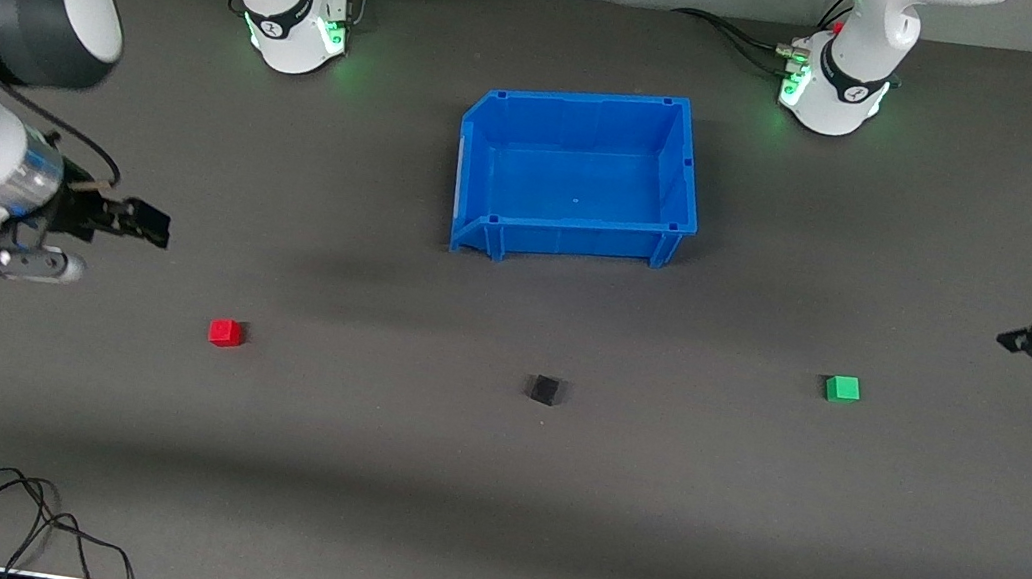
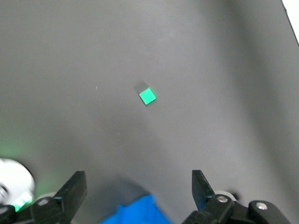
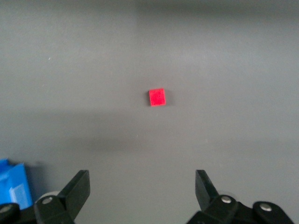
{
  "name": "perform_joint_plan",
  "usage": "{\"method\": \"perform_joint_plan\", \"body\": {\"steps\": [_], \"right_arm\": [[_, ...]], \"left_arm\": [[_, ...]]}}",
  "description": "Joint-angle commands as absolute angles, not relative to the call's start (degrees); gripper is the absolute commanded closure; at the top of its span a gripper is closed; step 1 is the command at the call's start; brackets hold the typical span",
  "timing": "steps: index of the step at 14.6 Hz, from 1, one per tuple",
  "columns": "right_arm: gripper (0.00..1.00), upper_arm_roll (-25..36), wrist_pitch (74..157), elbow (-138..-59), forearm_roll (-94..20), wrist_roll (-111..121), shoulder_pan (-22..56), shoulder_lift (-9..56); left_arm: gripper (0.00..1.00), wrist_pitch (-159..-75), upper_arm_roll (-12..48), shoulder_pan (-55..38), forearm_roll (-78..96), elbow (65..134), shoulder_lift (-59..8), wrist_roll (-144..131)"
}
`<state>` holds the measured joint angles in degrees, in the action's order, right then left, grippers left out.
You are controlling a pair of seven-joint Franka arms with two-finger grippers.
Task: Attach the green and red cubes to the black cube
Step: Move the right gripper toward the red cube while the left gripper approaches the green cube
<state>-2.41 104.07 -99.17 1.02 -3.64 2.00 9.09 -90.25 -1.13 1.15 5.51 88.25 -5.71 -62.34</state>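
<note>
- Front view: 3 cubes lie apart on the counter [image 1: 483, 527], 1 red cube [image 1: 225, 333], 1 black cube [image 1: 544, 390] between, 1 green cube [image 1: 842, 388]; 1 blue bin [image 1: 683, 177] farther back.
- Right gripper [image 3: 142, 186], fingers spread, hangs above the red cube.
- Left gripper [image 2: 139, 186], fingers spread, hangs above the green cube.

We saw a matt grey table [image 1: 488, 488], a glossy blue plastic bin [image 1: 685, 167], and smooth plastic-looking red [image 1: 225, 333], green [image 1: 842, 388] and matt black [image 1: 544, 389] cubes.
</note>
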Motion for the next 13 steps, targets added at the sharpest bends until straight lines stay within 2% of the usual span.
{"method": "perform_joint_plan", "body": {"steps": [1, 6, 11, 13], "right_arm": [[0.0, -2.02, 110.9, -103.88, 1.67, -2.29, 2.2, 10.27], [0.0, -1.85, 119.43, -106.52, 1.67, -2.29, 2.02, 16.95], [0.0, -0.88, 130.06, -110.12, 1.67, -2.29, 2.02, 23.02], [0.0, -0.79, 132.53, -110.21, 1.67, -2.2, 2.02, 25.48]], "left_arm": [[0.0, -90.26, -1.05, 1.49, 8.16, 85.17, -8.96, -78.0], [0.0, -94.99, -1.14, 6.67, 14.06, 88.58, -10.28, -83.24], [0.0, -106.67, -1.14, 7.91, 18.89, 101.14, -9.67, -76.65], [0.0, -114.3, -1.06, 7.82, 19.6, 107.11, -9.67, -76.12]]}}
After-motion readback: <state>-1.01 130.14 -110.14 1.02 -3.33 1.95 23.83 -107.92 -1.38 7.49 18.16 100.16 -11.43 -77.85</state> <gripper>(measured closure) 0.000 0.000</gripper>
